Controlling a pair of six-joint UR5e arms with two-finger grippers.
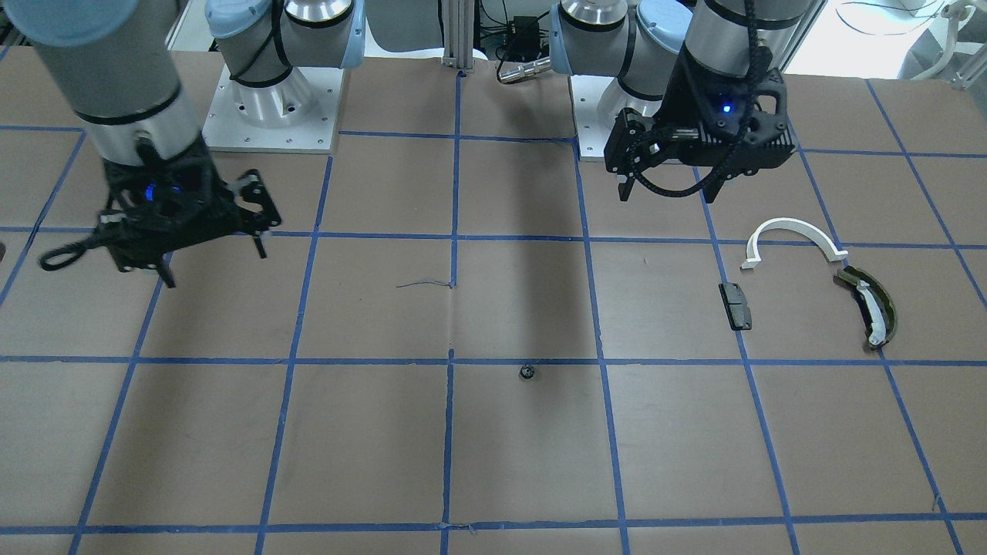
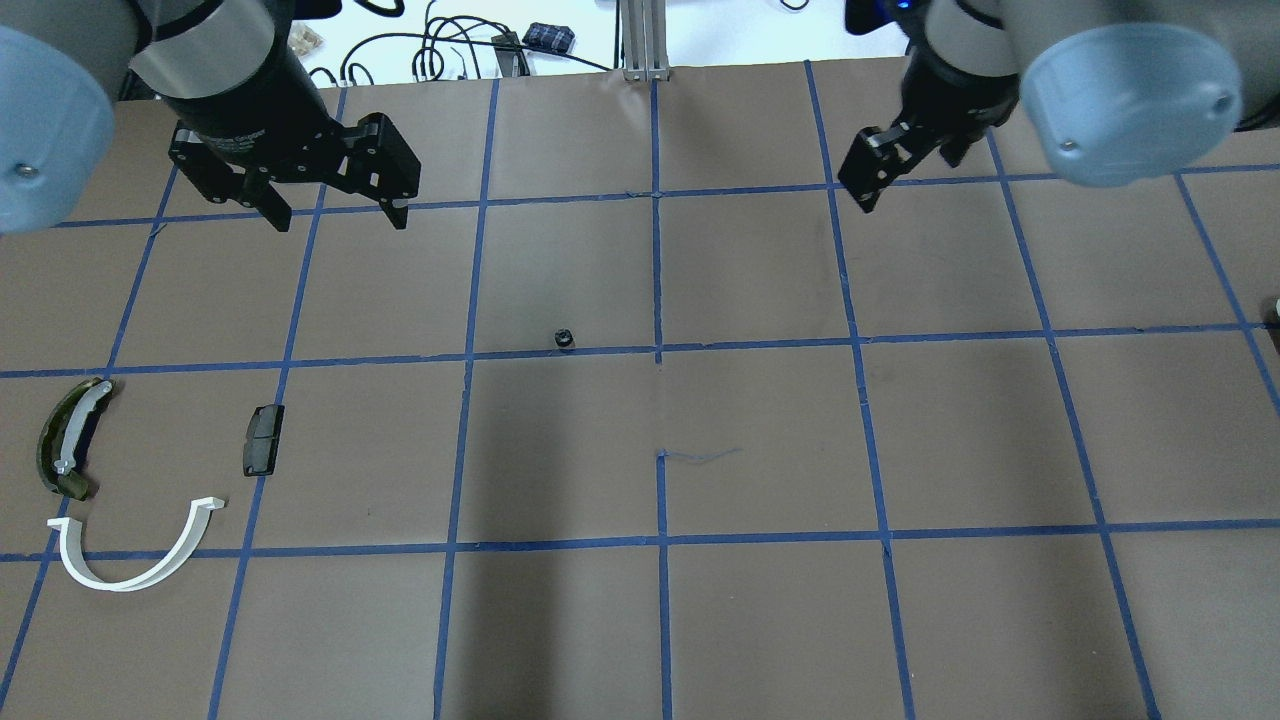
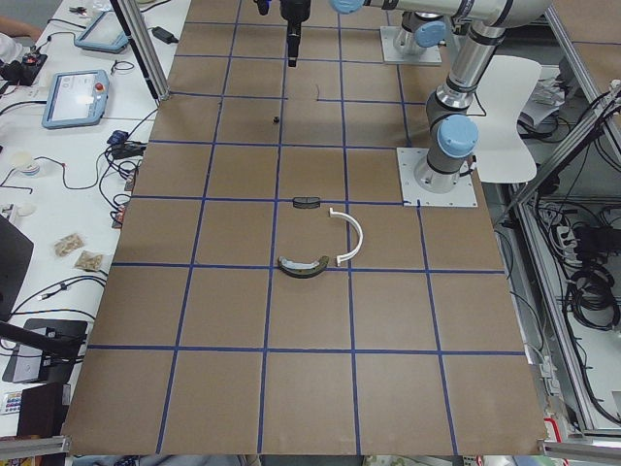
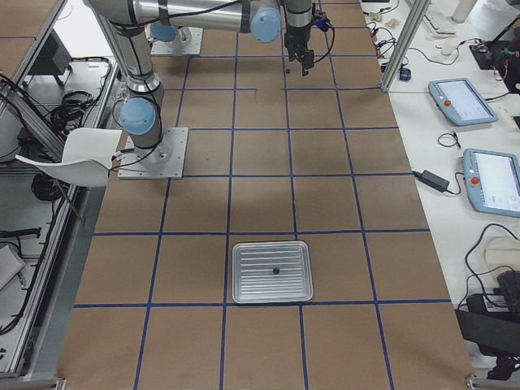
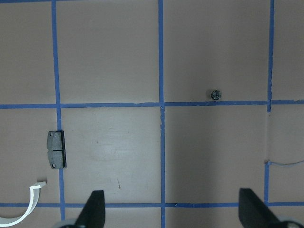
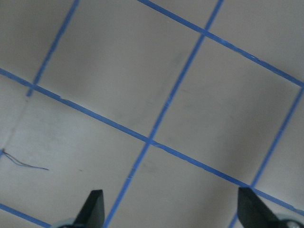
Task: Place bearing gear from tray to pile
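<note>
Brown paper-covered table, blue tape grid. Pile on robot's left: white plastic half-ring arc, olive-green curved piece with white insert, small dark rectangular block. Small black bearing gear sits mid-table, well apart from pile. Beyond it, left gripper and right gripper hover, jaws spread, empty.

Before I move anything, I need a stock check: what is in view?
gear: 1, dark, mid-table beside a blue line
tray: 1, silver, table's end on robot's right
small part: 1, dark, in the tray
half-ring: 1, white, robot's left side
curved piece: 1, green with white insert, beside the half-ring
block: 1, dark, near them
table: 1, brown, blue grid
left gripper: 1, black, open, above table
right gripper: 1, black, open, above table
</note>
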